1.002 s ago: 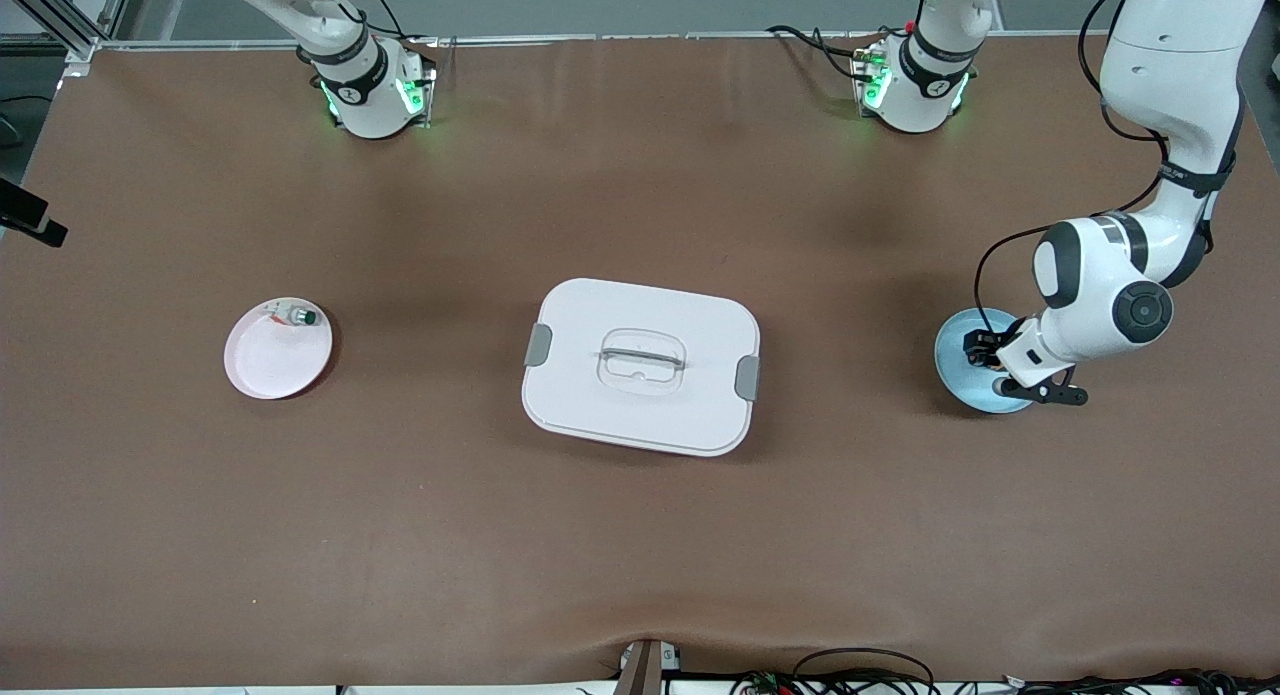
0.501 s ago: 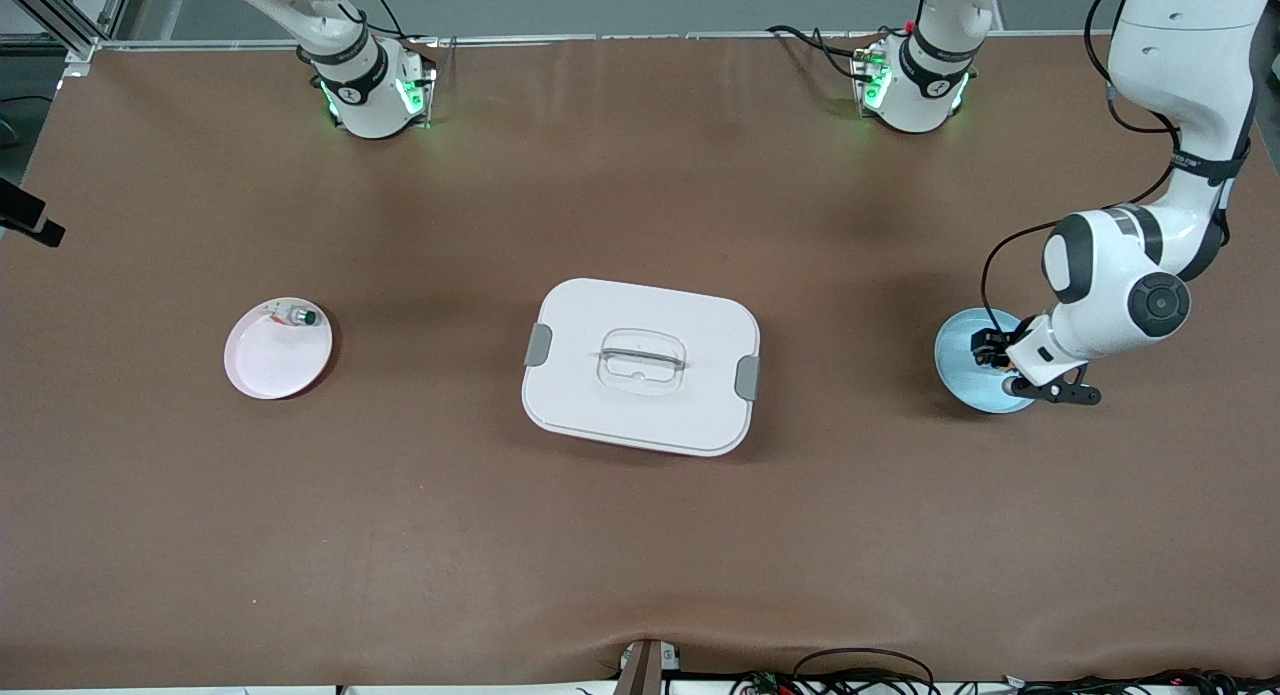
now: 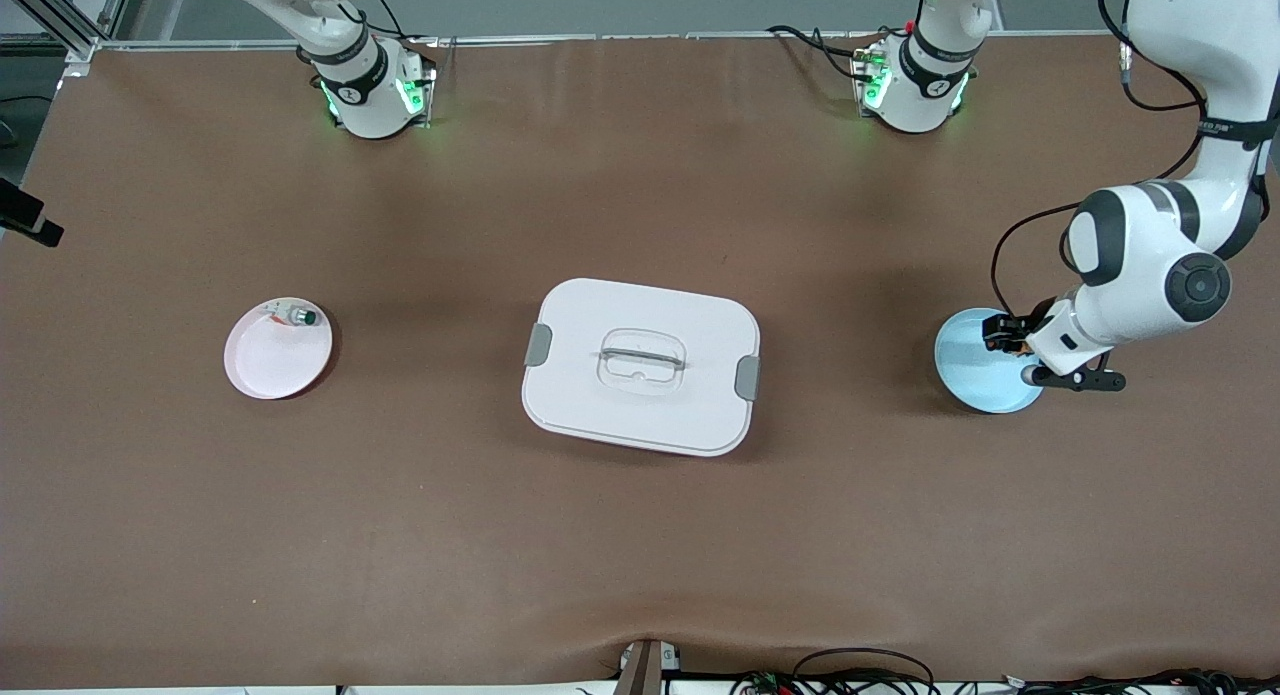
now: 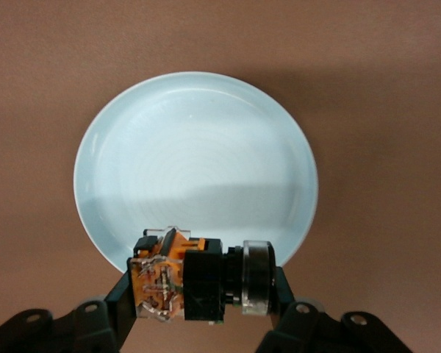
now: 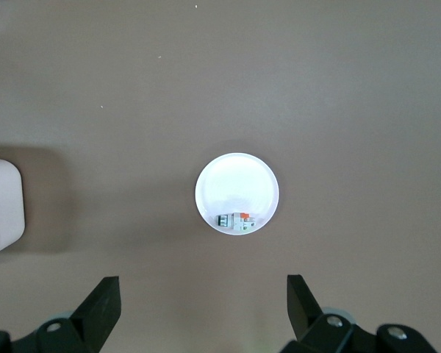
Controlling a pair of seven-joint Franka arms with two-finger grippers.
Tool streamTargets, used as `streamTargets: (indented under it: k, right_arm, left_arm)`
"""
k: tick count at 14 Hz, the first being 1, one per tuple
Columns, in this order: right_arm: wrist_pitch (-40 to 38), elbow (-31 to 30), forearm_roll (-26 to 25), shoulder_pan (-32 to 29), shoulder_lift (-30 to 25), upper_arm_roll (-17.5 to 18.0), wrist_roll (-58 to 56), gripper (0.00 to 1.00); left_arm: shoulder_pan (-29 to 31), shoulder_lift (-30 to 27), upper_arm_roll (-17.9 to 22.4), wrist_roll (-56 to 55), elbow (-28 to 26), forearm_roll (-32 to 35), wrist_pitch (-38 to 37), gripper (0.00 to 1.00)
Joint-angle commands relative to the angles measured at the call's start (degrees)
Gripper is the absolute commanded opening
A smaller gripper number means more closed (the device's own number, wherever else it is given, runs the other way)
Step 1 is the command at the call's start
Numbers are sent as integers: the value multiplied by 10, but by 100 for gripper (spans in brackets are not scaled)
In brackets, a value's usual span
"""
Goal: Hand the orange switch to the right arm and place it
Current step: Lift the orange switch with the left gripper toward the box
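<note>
My left gripper is shut on the orange switch and holds it a little above the pale blue plate. In the left wrist view the switch lies sideways between the fingers; it has a black body, an orange block and a silvery ring. It hangs over the rim of the blue plate. My right gripper is open and empty, high over the white plate. It is out of the front view.
A white lidded box stands mid-table; its corner also shows in the right wrist view. The white plate toward the right arm's end holds a small green-capped button, which also shows in the right wrist view.
My left gripper has risen off the blue plate with the switch in it. Nothing else has moved.
</note>
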Motion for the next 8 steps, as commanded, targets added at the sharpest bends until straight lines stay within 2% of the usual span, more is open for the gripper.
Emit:
streamTargets:
  k: [1, 4, 8]
  right_arm:
    - [4, -14, 7, -14, -12, 8, -2, 100]
    - [5, -14, 8, -13, -12, 8, -2, 100]
    - [4, -15, 8, -14, -12, 8, -2, 100]
  left_arm:
    - [0, -50, -23, -45, -7, -12, -49, 39]
    - [0, -91, -58, -107, -6, -13, -92, 39]
    - [1, -130, -124, -224, -4, -23, -122, 39]
